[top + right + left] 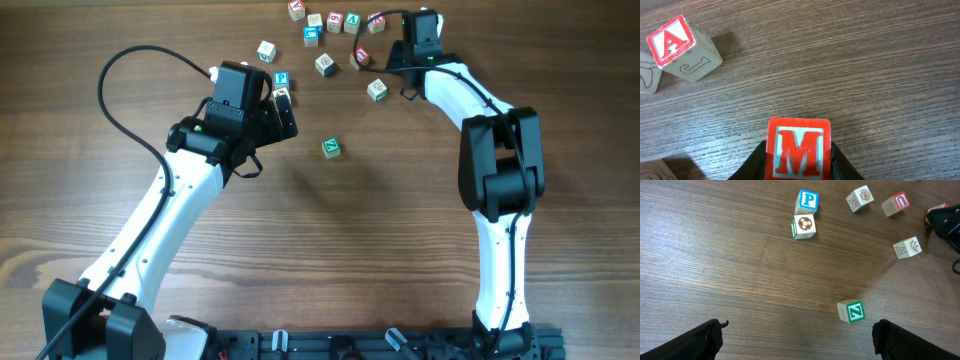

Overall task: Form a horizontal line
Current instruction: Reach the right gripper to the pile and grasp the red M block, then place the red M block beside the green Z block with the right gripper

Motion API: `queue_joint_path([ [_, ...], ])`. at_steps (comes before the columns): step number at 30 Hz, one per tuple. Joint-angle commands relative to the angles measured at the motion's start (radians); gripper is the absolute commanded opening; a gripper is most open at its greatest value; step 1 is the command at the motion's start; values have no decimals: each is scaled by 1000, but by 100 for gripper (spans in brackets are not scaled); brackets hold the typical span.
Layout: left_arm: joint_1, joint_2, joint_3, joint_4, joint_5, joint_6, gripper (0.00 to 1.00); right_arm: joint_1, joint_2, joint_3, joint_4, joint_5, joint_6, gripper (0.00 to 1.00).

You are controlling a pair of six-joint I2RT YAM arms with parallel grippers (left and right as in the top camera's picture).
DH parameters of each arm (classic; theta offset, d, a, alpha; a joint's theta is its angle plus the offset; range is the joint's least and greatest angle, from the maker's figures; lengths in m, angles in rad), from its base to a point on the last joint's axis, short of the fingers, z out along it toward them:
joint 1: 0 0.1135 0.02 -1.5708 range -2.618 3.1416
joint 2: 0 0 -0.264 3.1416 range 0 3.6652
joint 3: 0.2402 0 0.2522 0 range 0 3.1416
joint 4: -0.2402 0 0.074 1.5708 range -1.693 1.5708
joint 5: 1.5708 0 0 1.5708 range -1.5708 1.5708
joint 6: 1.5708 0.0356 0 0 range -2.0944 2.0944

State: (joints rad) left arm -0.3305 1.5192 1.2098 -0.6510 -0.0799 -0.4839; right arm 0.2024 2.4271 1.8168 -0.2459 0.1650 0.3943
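Three task cubes show. The green "N" cube lies alone mid-table, just ahead of my left gripper, which hangs open and holds nothing. The red arch-letter cube sits in the far scatter. At the table's far edge my right gripper is shut on the red "M" cube, with a black finger pressed against each side. The cube rests on or just above the wood.
Other cubes lie round about: a blue "P" cube, a football-picture cube, a red "A" cube close to the "M", pale cubes and a row along the far edge.
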Motion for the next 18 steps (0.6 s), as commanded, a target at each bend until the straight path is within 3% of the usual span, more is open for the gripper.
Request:
queue_joint_path([
  [1,3,-8,-6,3,5,5,100,2,-97,20,-12,-5,-46,24],
  [10,3,-8,-6,2,5,5,100,2,-439,20,-264,-24,-62,23],
  [18,3,-8,-6,2,5,5,100,3,-638,19,-695,-270,-92,20],
])
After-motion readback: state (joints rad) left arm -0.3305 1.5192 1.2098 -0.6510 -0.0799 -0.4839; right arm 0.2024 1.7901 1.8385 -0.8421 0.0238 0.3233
